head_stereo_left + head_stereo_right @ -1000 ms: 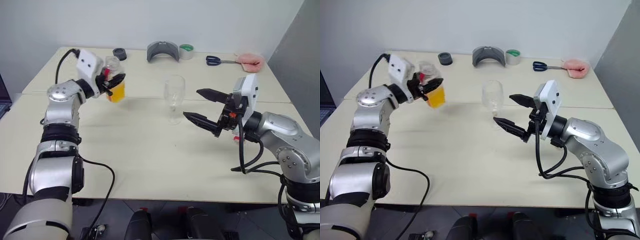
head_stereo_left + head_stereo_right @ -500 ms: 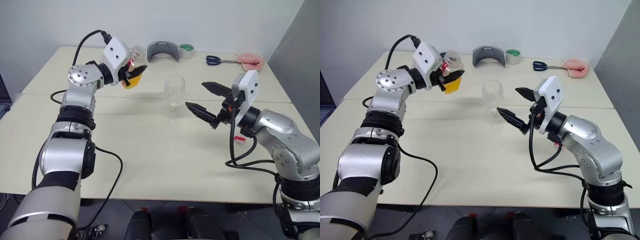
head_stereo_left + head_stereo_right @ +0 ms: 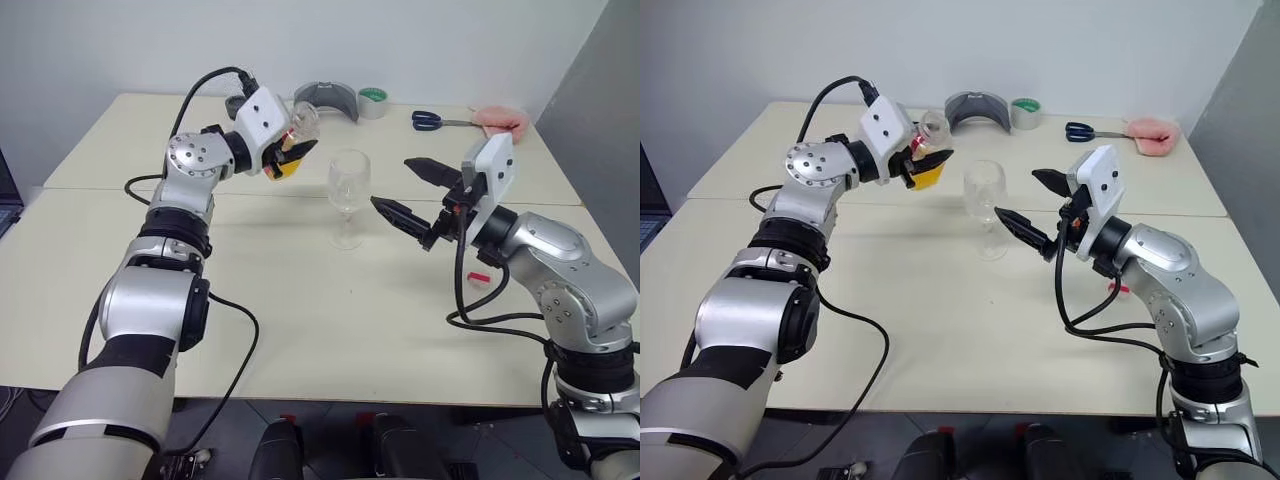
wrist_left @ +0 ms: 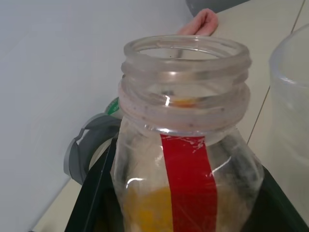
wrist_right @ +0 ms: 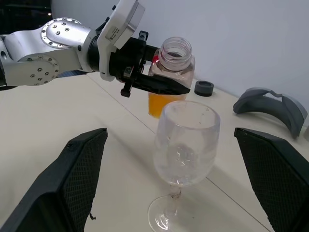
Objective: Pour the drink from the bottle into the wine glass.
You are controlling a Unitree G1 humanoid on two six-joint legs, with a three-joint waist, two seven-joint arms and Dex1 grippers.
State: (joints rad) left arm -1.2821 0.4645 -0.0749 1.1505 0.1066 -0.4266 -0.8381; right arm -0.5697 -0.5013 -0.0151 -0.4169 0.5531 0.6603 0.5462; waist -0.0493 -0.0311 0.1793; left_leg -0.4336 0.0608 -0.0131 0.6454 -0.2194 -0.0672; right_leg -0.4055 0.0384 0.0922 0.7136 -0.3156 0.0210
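Observation:
My left gripper is shut on the bottle, which hangs above the table, tilted with its open mouth toward the wine glass. The orange drink sits in the bottle's lower part. From the left wrist the bottle shows a red stripe and no cap, with the glass's rim close beside it. The clear stemmed glass stands upright on the table and its bowl looks empty. My right gripper is open just right of the glass, its fingers pointing toward it but stopping short of it.
At the table's back lie a grey curved piece, a roll of green tape, scissors and a pink cloth. A black ring sits behind the bottle. A small red thing lies by my right arm.
My left arm has carried the bottle rightward, close to the glass, and tipped its mouth toward the glass. My right gripper has edged slightly nearer the glass and stays open.

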